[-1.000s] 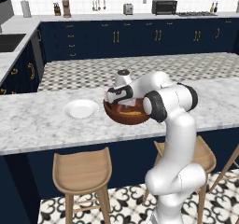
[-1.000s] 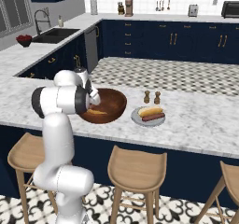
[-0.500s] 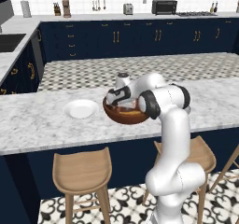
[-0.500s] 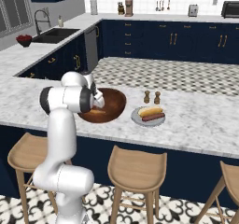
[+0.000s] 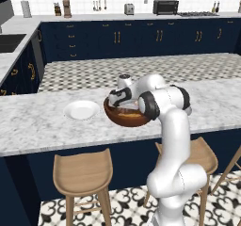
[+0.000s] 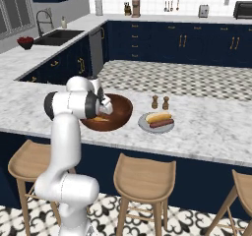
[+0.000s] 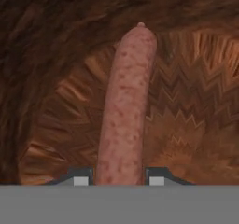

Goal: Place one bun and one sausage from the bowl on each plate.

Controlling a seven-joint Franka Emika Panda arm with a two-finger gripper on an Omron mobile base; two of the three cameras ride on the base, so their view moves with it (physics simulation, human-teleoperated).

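1. The dark two-finger gripper [image 7: 118,176] sits low inside the bowl, its fingertips [image 7: 80,177] spread to either side of the sausage's near end; whether they press on it cannot be told.
2. The grey-veined white marble counter [image 5: 42,126] carries everything.
3. The large, round, deep, reddish-brown wooden bowl [image 6: 119,113] stands at the counter's middle, with the white arm's wrist bent over its rim.
4. The flat grey round plate [image 6: 143,126], to the right of the bowl, holds a tan bun [image 6: 158,117] and a brown sausage [image 6: 161,124].
5. The flat white round plate [image 5: 81,110] lies just left of the bowl.
6. The long pinkish speckled sausage [image 7: 127,101] lies on the bowl's grained floor.
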